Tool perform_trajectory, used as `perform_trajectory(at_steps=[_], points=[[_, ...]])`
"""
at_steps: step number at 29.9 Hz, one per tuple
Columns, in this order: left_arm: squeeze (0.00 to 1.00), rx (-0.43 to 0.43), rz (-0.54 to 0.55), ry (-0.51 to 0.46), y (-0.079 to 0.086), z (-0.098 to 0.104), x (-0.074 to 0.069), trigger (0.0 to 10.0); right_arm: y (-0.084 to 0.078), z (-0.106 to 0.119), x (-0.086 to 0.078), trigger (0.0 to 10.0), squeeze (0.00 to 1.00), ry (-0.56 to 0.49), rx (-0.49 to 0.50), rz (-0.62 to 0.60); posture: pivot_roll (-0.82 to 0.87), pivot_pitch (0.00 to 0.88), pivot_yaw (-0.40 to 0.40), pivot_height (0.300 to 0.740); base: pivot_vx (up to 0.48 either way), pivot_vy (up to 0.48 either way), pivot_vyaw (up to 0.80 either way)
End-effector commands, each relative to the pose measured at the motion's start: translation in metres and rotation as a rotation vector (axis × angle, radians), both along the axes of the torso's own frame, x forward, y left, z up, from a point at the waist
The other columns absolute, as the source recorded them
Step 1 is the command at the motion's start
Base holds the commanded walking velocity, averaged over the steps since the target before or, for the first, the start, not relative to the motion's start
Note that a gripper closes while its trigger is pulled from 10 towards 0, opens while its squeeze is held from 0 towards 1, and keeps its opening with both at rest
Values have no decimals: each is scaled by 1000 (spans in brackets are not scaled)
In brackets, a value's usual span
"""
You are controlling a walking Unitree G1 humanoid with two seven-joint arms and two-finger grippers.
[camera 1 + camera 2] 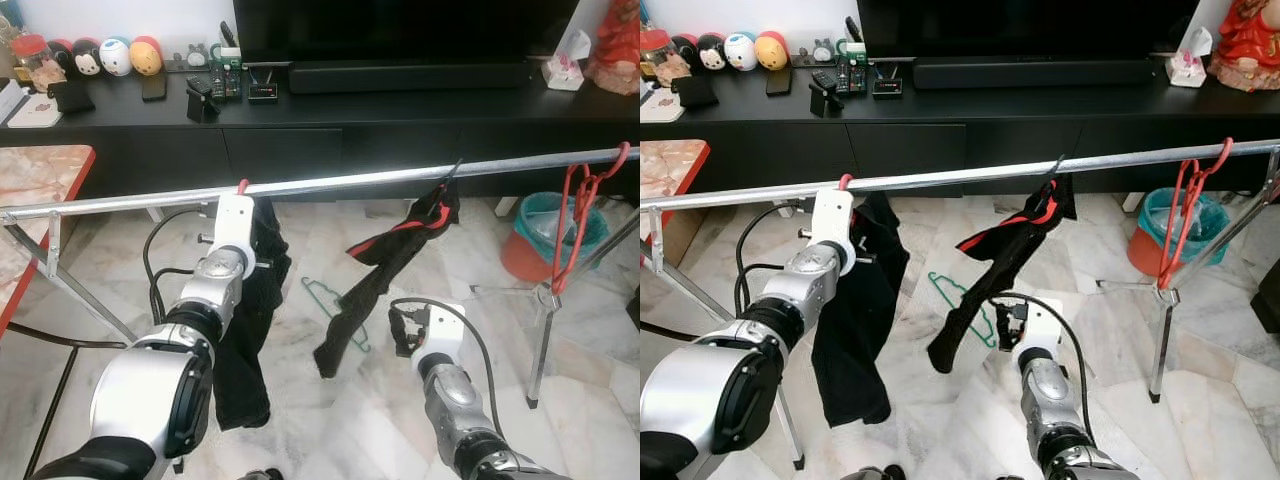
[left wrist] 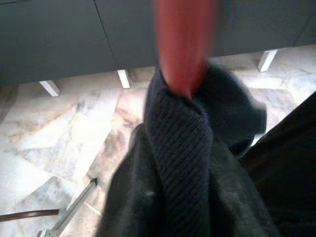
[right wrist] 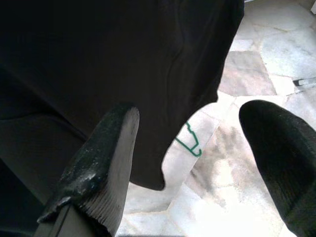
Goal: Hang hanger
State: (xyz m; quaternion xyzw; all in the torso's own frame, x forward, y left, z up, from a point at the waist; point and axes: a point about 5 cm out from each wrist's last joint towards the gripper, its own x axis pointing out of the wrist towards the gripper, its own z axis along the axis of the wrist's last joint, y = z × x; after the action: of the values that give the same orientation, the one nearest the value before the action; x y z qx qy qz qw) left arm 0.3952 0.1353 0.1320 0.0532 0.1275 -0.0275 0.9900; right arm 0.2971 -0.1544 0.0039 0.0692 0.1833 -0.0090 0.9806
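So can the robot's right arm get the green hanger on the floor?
Probably not. The right gripper has its jaws open, but the thin green wire hanger lies on the marble floor far below it, just past the hanging black-and-red garment's edge.

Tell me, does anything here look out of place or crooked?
Yes. A green hanger lies on the marble floor instead of on the metal rail. The black and red garment hangs bunched and lopsided from its hanger, not spread out.
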Motion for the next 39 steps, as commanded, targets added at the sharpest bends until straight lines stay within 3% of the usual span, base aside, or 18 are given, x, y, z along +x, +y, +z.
perform_trajectory(at_steps=[1, 14, 21, 30, 31, 33, 38, 39], points=[[1000, -8, 9, 20, 4, -9, -4, 10000, 1, -1, -1, 10000, 0, 6, 8, -6, 10, 99, 41, 740, 0, 0, 0], [1000, -33, 53, -74, 17, -3, -4, 10000, 1, -1, -1, 10000, 0, 3, 8, -2, 15, 105, 35, 740, 0, 0, 0], [1000, 1, 36, -124, 24, 1, -6, 10000, 1, -1, -1, 10000, 0, 1, 8, -5, 13, 105, 31, 740, 0, 0, 0], [1000, 23, 0, -280, 37, 17, -27, 10000, -1, -1, -2, 10000, 0, 3, 3, -1, 26, 101, 16, 740, 0, 0, 0], [0, 41, -13, -297, 38, 18, -31, 10000, -1, -1, -2, 10000, 0, 4, 2, 0, 27, 100, 14, 740, 0, 0, 0], [0, 56, -25, -310, 38, 18, -35, 10000, -2, -2, -2, 10000, 0, 5, 1, 1, 27, 100, 14, 740, 0, 0, 0], [0, 80, -32, -386, 48, 16, -75, 10000, -3, -3, -4, 10000, 0, 10, -1, 0, 25, 83, 9, 740, 0, 0, 0], [0, 82, -31, -391, 48, 16, -77, 10000, -3, -4, -4, 10000, 0, 11, -2, 0, 25, 83, 9, 740, 0, 0, 0]])
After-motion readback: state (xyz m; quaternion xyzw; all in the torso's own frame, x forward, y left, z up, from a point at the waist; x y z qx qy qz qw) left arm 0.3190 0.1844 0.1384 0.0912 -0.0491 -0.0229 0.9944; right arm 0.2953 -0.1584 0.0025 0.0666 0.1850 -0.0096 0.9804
